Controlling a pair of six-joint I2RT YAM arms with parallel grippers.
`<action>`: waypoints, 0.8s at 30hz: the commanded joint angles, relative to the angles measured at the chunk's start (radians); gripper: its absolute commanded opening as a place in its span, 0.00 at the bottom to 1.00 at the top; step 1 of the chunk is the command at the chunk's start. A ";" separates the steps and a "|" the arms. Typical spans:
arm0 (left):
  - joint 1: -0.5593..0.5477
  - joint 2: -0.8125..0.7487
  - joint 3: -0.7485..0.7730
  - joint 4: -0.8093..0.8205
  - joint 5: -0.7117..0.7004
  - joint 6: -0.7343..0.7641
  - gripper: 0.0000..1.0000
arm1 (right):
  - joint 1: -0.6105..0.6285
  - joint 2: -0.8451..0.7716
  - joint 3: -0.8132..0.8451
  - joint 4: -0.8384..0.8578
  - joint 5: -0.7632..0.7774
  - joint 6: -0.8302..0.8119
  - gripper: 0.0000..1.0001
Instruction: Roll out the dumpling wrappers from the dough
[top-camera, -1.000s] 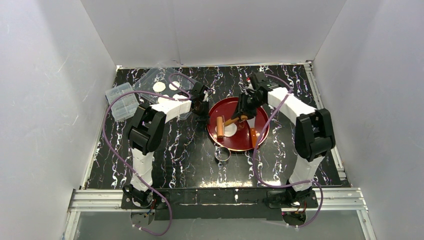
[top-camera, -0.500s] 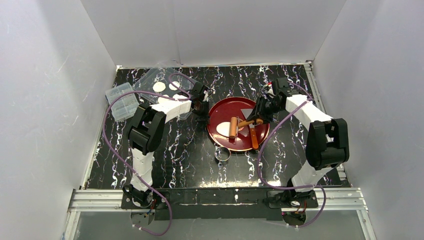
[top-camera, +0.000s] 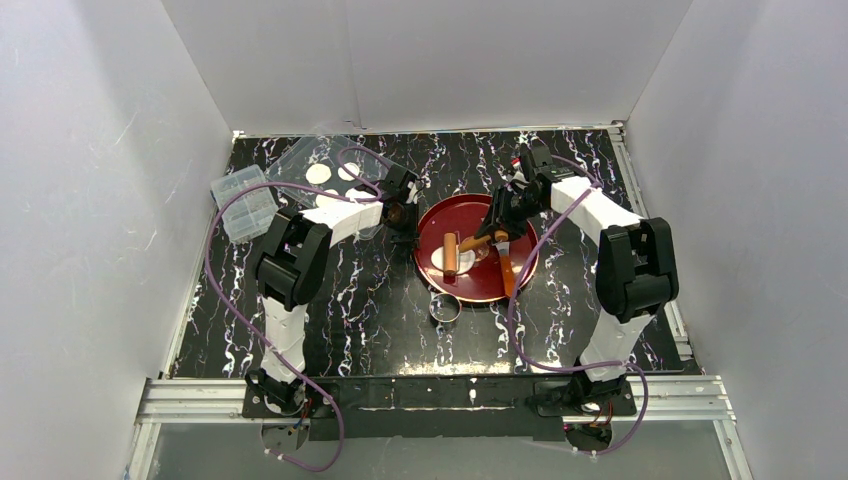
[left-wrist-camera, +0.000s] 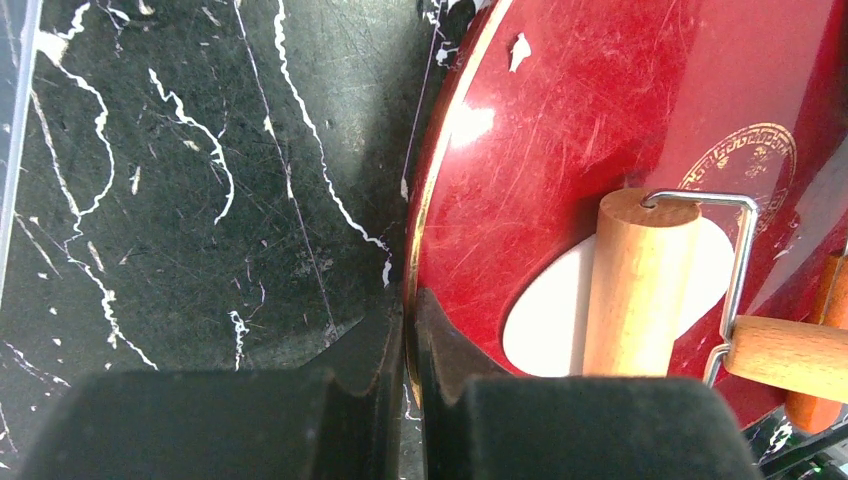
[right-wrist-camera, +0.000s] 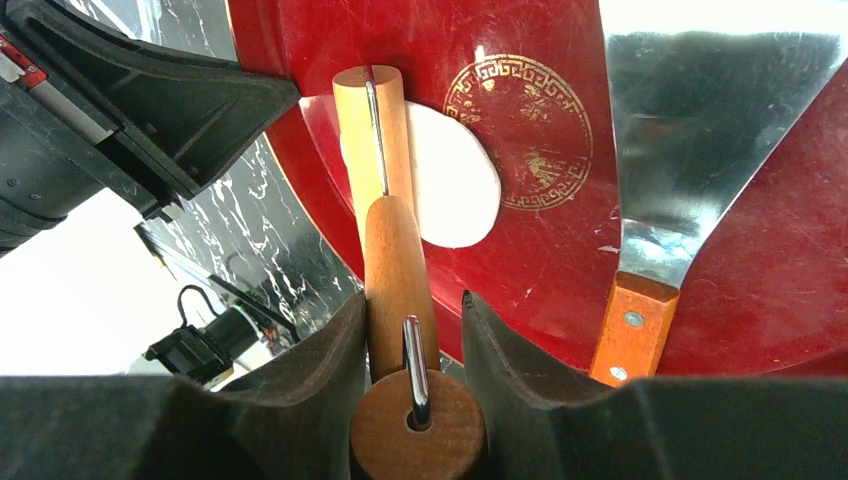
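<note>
The dough (top-camera: 463, 262) is a flattened white patch on the red plate (top-camera: 480, 287). It also shows in the left wrist view (left-wrist-camera: 545, 325) and the right wrist view (right-wrist-camera: 455, 180). A wooden roller (top-camera: 451, 254) lies across its left part. My right gripper (right-wrist-camera: 412, 340) is shut on the roller's handle (right-wrist-camera: 396, 270) and also shows in the top view (top-camera: 490, 232). My left gripper (left-wrist-camera: 410, 345) is shut on the plate's left rim (left-wrist-camera: 425, 220) and also shows in the top view (top-camera: 404, 218). Four dumpling wrappers (top-camera: 319, 173) lie in a clear tray at the back left.
A scraper with an orange handle (top-camera: 506, 272) and steel blade (right-wrist-camera: 700, 120) lies on the plate's right half. A small metal ring (top-camera: 445, 308) sits on the table in front of the plate. A clear compartment box (top-camera: 244, 203) stands at the far left.
The right gripper pushed the roller to the right over the dough, then drew it back left onto the dough's left part. The left gripper kept hold of the plate rim.
</note>
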 joint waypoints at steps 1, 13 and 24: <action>-0.006 -0.007 -0.060 -0.116 -0.091 0.093 0.00 | -0.004 0.052 -0.013 -0.140 0.254 -0.098 0.01; -0.006 -0.005 -0.047 -0.116 -0.077 0.087 0.00 | -0.110 -0.091 -0.216 -0.131 0.317 -0.144 0.01; -0.015 0.003 -0.048 -0.121 -0.056 0.072 0.00 | -0.028 -0.023 -0.098 -0.106 0.248 -0.053 0.01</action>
